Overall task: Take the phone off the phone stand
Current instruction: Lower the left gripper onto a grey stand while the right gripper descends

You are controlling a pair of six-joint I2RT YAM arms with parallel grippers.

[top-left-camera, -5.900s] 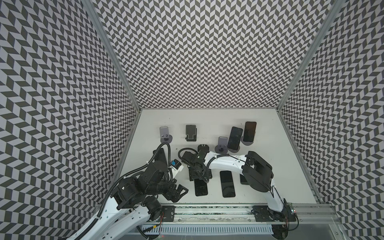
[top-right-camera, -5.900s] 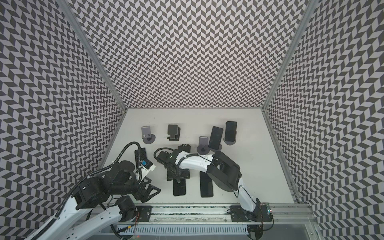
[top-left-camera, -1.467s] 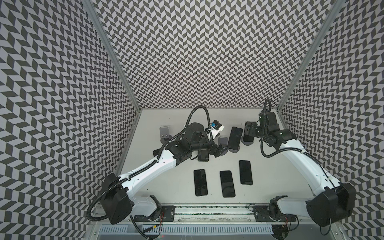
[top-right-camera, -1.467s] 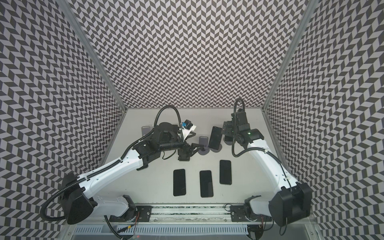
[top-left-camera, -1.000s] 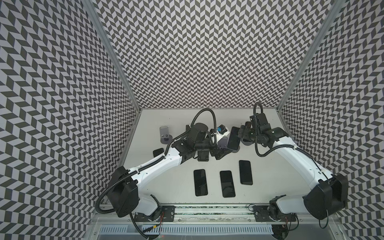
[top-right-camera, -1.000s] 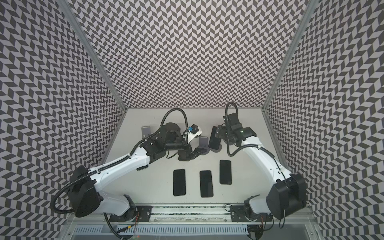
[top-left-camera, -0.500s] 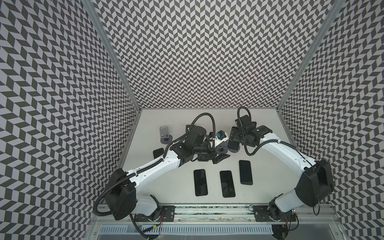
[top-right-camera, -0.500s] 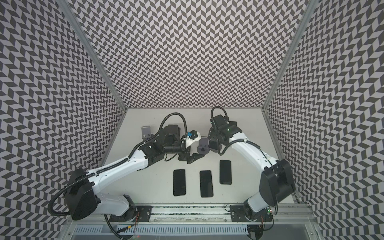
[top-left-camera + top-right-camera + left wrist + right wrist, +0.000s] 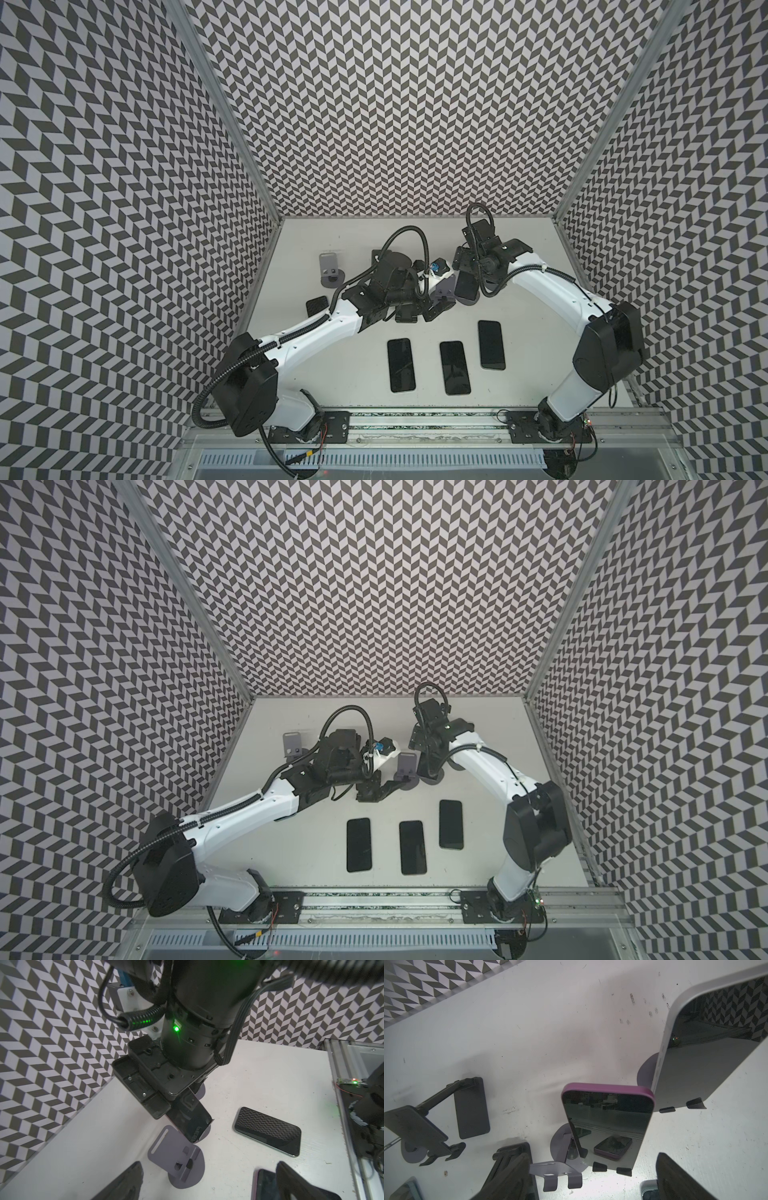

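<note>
Right wrist view: phone [image 9: 606, 1126] leans on its stand [image 9: 560, 1140] on the table [image 9: 529, 1043], my right jaws wide open and empty just short of it, left jaws open and empty too, so I'm on the approach, and next I close on its edges and lift clear.

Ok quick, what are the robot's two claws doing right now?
Left gripper: jaws open, holding nothing.
Right gripper: jaws open, holding nothing; the purple phone sits ahead of it.

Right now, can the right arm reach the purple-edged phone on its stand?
Probably yes: the right gripper is open close by the purple-edged phone, nothing between them; the silver phone stands apart beside it.
</note>
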